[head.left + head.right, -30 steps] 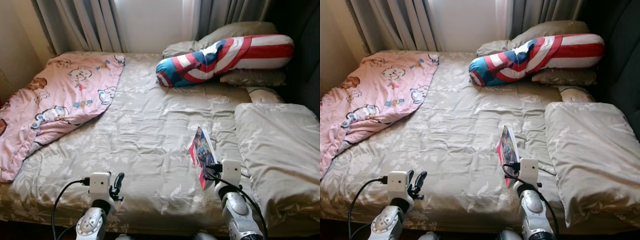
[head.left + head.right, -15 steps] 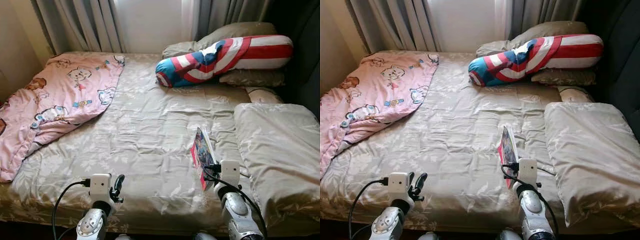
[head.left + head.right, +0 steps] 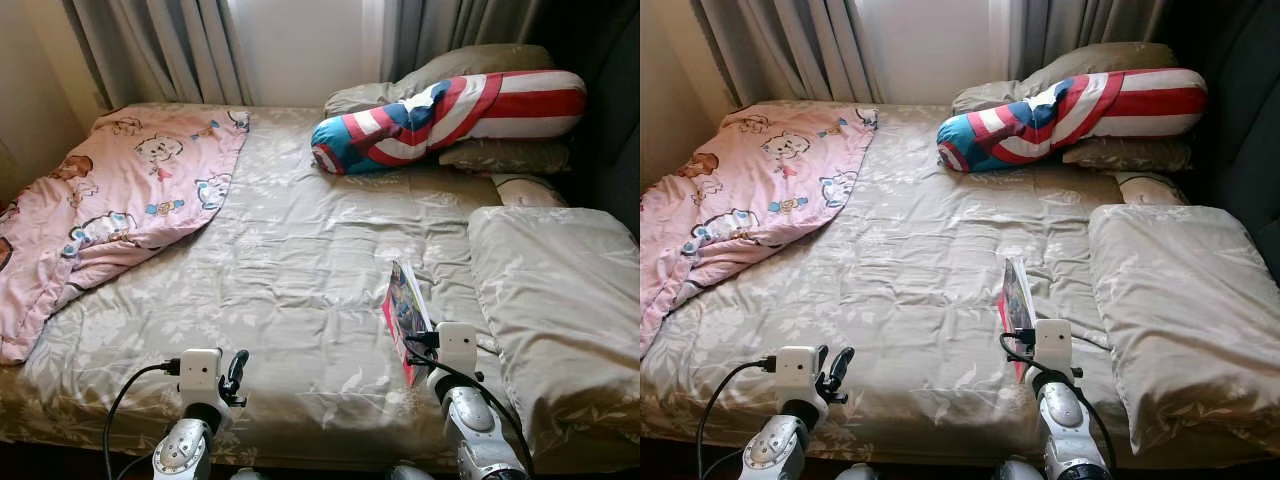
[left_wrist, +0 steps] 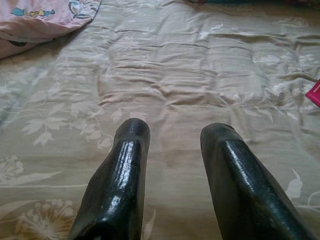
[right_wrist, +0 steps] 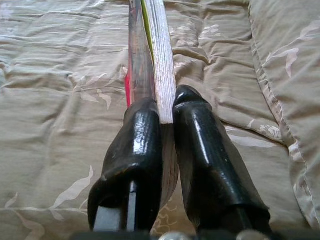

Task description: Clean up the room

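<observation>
Gripping the book [image 5: 150, 55] on edge between clenched fingers, right gripper [image 5: 167, 112], lifted slightly nearer than a second ago above the bed [image 3: 290, 250]; ready for carrying off. Left gripper [image 4: 175, 137] released, hovering idle.

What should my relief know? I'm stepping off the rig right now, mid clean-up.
Right gripper: shut on the book, held on edge above the bed cover.
Left gripper: open, holding nothing, low over the cover near the bed's foot.
Done: book picked up.
Left: put the book away; the pink blanket lies rumpled across the bed's left side, and the striped bolster lies askew across the pillows.
</observation>
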Motion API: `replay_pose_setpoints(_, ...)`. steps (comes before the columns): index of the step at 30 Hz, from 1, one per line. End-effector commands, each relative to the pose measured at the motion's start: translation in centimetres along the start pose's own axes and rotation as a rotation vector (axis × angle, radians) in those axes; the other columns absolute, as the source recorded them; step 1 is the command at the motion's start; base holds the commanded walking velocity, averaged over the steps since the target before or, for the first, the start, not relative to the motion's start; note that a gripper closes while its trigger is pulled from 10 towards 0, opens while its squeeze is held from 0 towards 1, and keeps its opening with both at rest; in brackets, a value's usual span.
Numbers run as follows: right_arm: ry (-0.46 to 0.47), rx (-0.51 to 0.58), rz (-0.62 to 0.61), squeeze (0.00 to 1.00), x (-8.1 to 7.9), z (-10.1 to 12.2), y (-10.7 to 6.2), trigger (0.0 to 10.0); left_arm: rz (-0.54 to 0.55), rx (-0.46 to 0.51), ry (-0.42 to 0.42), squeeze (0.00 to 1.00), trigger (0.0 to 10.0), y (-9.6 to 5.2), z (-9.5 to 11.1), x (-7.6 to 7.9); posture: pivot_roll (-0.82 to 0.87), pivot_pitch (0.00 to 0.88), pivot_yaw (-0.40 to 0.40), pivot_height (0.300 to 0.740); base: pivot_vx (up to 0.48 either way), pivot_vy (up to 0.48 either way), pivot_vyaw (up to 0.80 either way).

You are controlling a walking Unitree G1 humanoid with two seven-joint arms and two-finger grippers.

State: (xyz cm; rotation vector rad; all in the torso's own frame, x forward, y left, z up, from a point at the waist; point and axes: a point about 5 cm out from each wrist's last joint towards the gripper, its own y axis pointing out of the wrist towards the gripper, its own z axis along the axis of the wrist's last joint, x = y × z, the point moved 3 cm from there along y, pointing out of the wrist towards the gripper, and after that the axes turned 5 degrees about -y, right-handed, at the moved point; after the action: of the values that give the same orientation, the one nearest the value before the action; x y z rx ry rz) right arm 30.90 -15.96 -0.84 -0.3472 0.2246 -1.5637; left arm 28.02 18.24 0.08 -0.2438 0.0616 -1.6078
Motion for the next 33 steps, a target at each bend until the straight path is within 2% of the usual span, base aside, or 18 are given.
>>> replay_pose_setpoints(1,-0.004,0.052,-0.004,0.0,0.03,1.23,0.31,10.0,0.0,-0.005,0.005,0.0,10.0,0.06,-0.02,-0.19,0.01,0.016,-0.007,0.661,0.0,0.0,0.0)
replay_pose_setpoints(8,-0.003,0.032,0.001,0.0,-0.09,1.06,0.39,10.0,0.002,0.0,0.008,0.0,10.0,0.09,0.08,-0.25,0.01,0.016,-0.006,0.661,0.0,0.0,0.0)
replay_pose_setpoints(12,0.002,0.063,0.016,0.0,-0.51,1.49,0.35,10.0,0.002,0.002,0.008,0.0,10.0,0.09,0.12,-0.28,0.01,0.018,-0.007,0.646,0.0,0.0,0.0)
replay_pose_setpoints(33,0.023,0.074,0.012,0.0,-0.34,1.54,0.3,10.0,-0.003,0.013,0.004,0.0,10.0,0.24,0.44,0.03,0.01,0.017,-0.007,0.646,0.0,0.0,0.0)
